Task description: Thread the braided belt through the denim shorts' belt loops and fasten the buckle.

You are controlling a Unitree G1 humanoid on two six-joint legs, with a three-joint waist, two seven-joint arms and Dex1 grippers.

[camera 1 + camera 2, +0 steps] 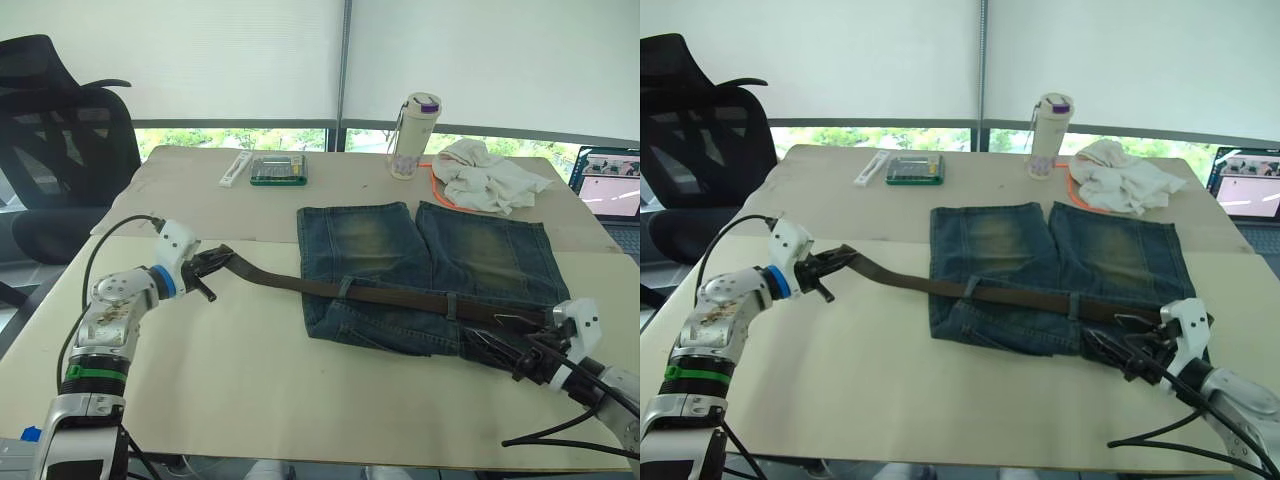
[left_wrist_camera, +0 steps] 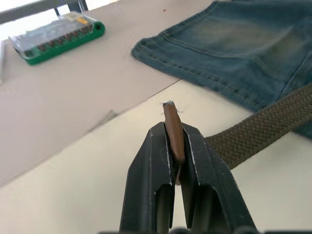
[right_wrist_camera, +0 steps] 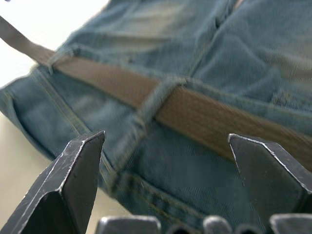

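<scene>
- Belt [image 1: 400, 298]: lies across the waistband of the shorts [image 1: 430, 270], under at least two loops [image 1: 345, 288], tip end trailing off the shorts to the robot's left.
- Handling, judged: woven strap, light and limp; it will sag and twist between holds and should slide easily through denim. Only the tip looks stiff enough to steer.
- Best hold, judged: right at the tip for threading, flat faces between the fingers; near the buckle for fastening.
- Buckle: somewhere by the right end of the shorts; too small to make out.
- Left end effector [image 2: 176, 161]: clamped on the belt tip, strap edge-up between the fingers, held well above the surface [image 1: 250, 380].
- Right end effector [image 3: 165, 146]: fingers spread apart, hovering at the shorts' right waistband over a loop, gripping nothing.
- Shorts: soft, light; they may drag along if the belt is pulled without pinning them.
</scene>
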